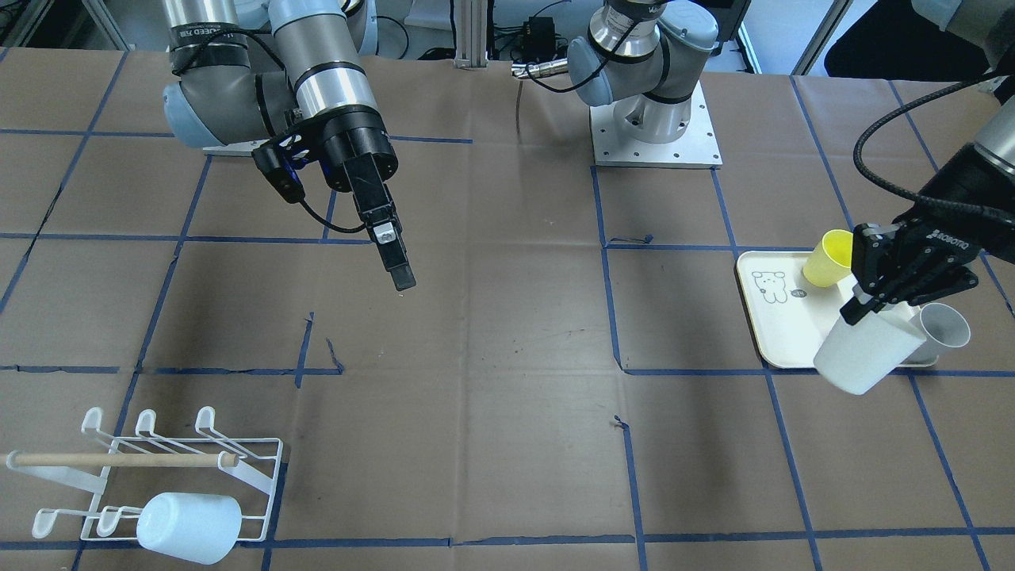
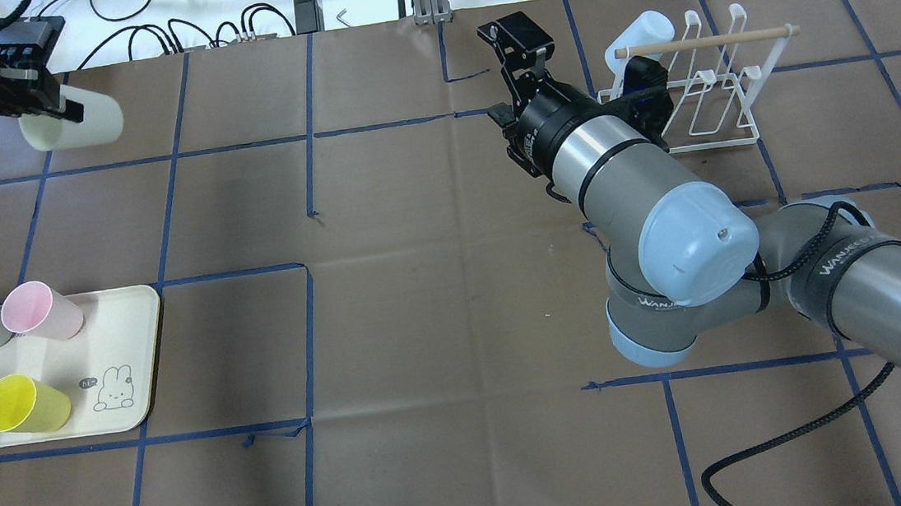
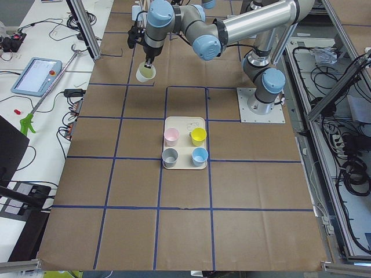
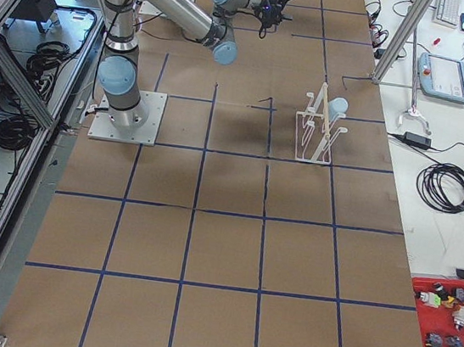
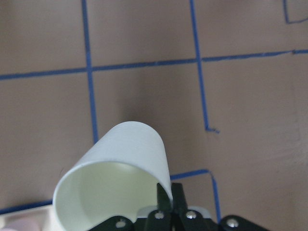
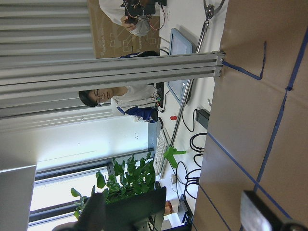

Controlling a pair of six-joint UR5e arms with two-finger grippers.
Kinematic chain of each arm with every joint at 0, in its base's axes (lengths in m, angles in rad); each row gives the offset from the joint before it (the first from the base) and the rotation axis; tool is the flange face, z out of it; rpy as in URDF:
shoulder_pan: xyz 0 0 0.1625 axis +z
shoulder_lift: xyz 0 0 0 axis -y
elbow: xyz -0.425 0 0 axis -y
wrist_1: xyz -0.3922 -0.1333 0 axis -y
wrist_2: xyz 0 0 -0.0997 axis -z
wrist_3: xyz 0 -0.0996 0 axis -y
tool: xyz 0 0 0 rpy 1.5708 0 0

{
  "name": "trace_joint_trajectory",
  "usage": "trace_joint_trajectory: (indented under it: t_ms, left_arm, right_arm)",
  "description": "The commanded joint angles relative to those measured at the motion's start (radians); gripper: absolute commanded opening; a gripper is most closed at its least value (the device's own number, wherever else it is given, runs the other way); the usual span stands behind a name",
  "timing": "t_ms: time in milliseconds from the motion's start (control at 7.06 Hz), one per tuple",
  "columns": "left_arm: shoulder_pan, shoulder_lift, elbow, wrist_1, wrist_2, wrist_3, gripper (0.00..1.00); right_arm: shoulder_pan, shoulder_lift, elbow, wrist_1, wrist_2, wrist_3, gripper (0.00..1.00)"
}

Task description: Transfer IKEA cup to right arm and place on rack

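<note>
White cup (image 5: 120, 163) filled lower wrist view, rim clamped by left gripper (image 5: 166, 195) | front view: right gripper (image 1: 402, 277) hung upper left, jaws apart | rack (image 1: 252, 477) lower left bore pale cup (image 1: 189, 527)

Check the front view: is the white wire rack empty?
No, a pale cup sits on one prong of the rack.

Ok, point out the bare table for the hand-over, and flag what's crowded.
Bare: the table's middle, from the tray across to the right arm; the right gripper hangs above it. Crowded: the tray with four cups; the rack corner, one cup hung. Left gripper holds the white cup far left.
</note>
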State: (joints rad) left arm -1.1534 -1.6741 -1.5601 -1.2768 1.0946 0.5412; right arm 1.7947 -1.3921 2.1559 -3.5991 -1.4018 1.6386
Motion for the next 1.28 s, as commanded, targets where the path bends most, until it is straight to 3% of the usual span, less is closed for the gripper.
trace_joint_trajectory:
  t_ms: [0, 142, 425, 850, 1134]
  left_arm:
    - [-0.063, -0.006, -0.076, 0.26, -0.215, 0.008, 0.03]
    - [-0.124, -0.009, -0.151, 0.454, -0.286, 0.013, 0.03]
    - [-0.196, -0.033, -0.327, 0.862, -0.367, -0.001, 0.04]
    - [-0.21, -0.036, -0.528, 1.185, -0.568, -0.023, 0.05]
    - [-0.273, -0.041, -0.642, 1.423, -0.604, -0.107, 0.05]
  right_arm:
    - [0.0, 0.005, -0.004, 0.005, 0.045, 0.015, 1.0]
    - [0.0, 0.007, -0.007, 0.007, 0.105, 0.017, 1.0]
    - [0.0, 0.01, -0.007, 0.01, 0.109, 0.014, 1.0]
    - [-0.002, 0.01, -0.01, 0.046, 0.129, 0.015, 1.0]
    - [0.0, 0.01, -0.011, 0.046, 0.13, 0.042, 1.0]
